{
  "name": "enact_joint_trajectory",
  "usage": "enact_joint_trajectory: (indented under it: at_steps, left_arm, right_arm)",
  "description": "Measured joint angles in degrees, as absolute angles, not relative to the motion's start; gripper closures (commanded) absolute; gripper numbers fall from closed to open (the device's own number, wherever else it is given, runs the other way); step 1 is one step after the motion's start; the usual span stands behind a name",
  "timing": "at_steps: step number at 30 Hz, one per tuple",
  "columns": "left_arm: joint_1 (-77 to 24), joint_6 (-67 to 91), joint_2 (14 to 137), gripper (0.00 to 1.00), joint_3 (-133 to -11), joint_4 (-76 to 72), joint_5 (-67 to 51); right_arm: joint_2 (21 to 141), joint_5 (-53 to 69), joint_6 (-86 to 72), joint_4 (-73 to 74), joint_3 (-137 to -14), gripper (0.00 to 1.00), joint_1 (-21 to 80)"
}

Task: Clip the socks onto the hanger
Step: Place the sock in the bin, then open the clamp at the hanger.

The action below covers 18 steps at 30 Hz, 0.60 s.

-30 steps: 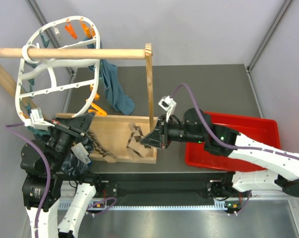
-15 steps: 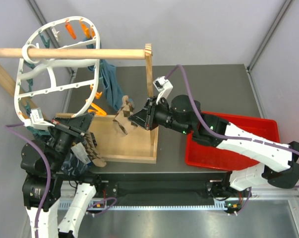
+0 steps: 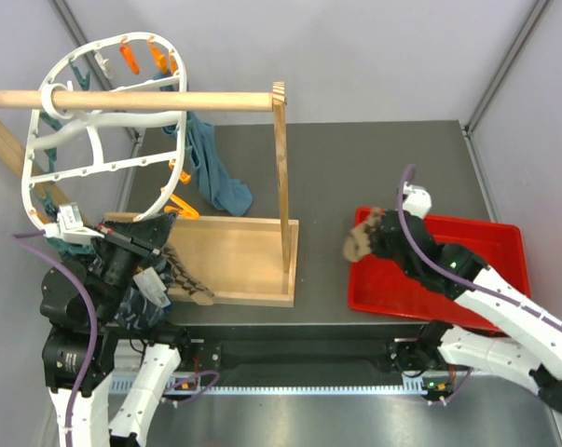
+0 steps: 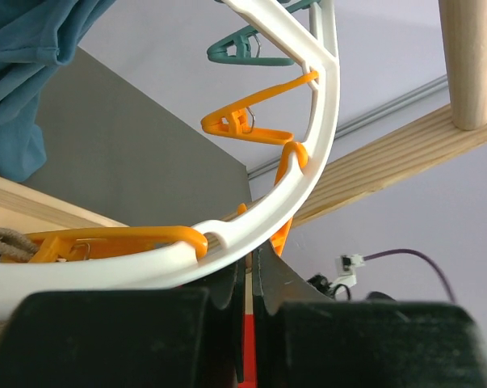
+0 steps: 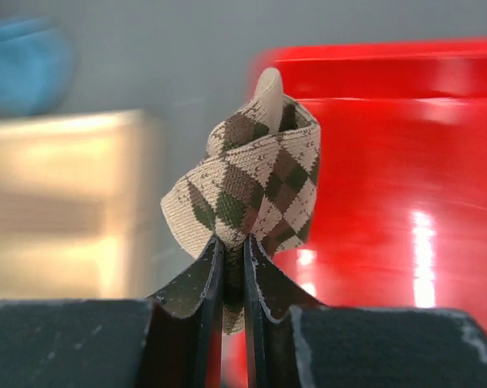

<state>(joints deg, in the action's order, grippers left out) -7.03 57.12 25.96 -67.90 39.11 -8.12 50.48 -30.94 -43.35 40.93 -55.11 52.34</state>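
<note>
The right gripper (image 5: 231,242) has its jaws closed on one of the socks (image 5: 251,178), pinched low down so that the free end curls over above the tips. In the overhead view it hangs right of centre, over the left rim of the red tray (image 3: 448,221) and well apart from the hanger (image 3: 102,166), which fills the upper left. The sock looks light, soft and floppy: it should drape and fold wherever it is unsupported, so a hold near one edge, leaving a clear flap of fabric for a peg to bite, seems the better grasp. The left gripper (image 4: 245,271) has its jaws shut, tips tucked just under the hanger's white rim; whether they pinch anything there cannot be told. Only the left wrist view shows the rim close up, with an orange peg (image 4: 130,238) at lower left that seems to hold a scrap of beige fabric. The overhead view shows a second patterned sock (image 3: 183,279) at lower left by that arm, the wooden stand (image 3: 243,261) and the grey desk (image 3: 374,168).
</note>
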Motion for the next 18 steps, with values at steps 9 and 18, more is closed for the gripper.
enact_joint_trajectory:
  at_steps: [9,18]
  left_arm:
    - [-7.01,57.06,25.98,1.0,-67.9,39.11,-8.19]
    - [-7.01,57.08,25.98,1.0,-67.9,39.05,-8.78]
  right_arm:
    - [50.39,-25.23,-37.1,43.88,-43.16,0.31,29.47]
    - [45.74,-8.88,-28.18,40.05,-48.23,0.1,35.64]
